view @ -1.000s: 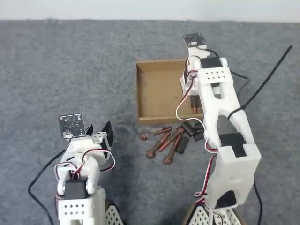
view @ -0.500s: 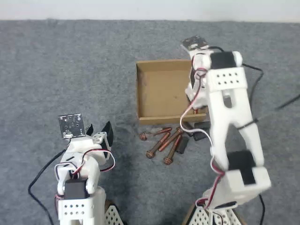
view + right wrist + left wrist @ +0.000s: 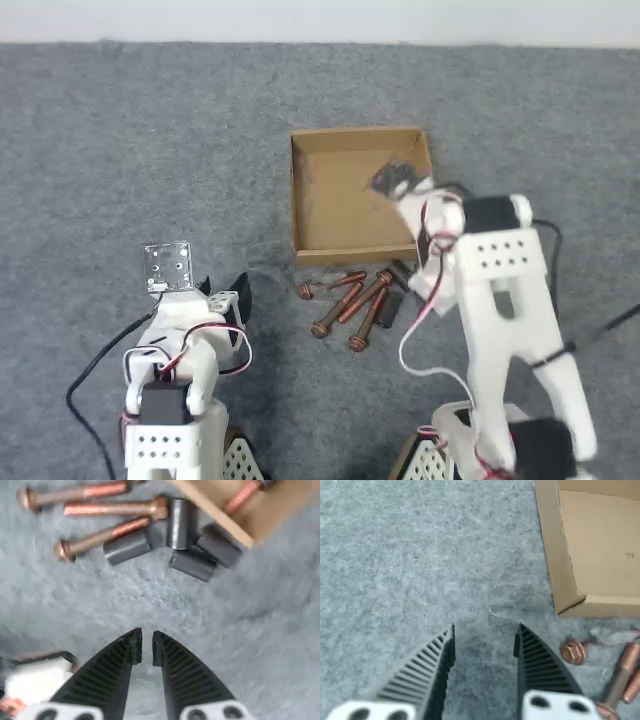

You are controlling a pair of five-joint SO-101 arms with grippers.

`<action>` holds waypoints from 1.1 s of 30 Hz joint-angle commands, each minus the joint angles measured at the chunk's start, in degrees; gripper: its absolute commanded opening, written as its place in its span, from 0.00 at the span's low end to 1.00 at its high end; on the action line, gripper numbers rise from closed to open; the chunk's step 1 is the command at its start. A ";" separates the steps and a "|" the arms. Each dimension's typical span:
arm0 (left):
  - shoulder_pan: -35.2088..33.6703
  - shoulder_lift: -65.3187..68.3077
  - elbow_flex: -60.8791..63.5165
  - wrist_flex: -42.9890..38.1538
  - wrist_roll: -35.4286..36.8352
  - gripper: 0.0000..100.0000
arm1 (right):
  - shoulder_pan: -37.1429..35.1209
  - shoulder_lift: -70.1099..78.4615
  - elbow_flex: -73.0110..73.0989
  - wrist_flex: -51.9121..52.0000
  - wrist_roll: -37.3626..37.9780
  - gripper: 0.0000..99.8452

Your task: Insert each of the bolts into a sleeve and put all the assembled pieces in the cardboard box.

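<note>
Stiff, smooth and likely to roll, the copper-coloured metal bolts [image 3: 352,302] beside short black tubular sleeves [image 3: 127,546] at the high view's centre, just below the brown cardboard box [image 3: 296,195], seem best pinched mid-shank; left pincer [image 3: 485,647] gapes apart, right pincer [image 3: 144,647] nearly together, empty.

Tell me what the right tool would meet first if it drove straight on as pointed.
Likely the grey carpet just ahead of the right tool; off to the side of that line lies the cluster of black sleeves beside the cardboard box, though depth is unclear.

Copper bolts [image 3: 107,508], black sleeves [image 3: 179,530] — grey carpet [image 3: 150,130] (flecked).
</note>
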 commanded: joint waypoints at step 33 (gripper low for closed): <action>0.18 -0.09 -0.48 -0.09 -0.62 0.18 | 4.88 5.58 19.43 -36.35 35.69 0.16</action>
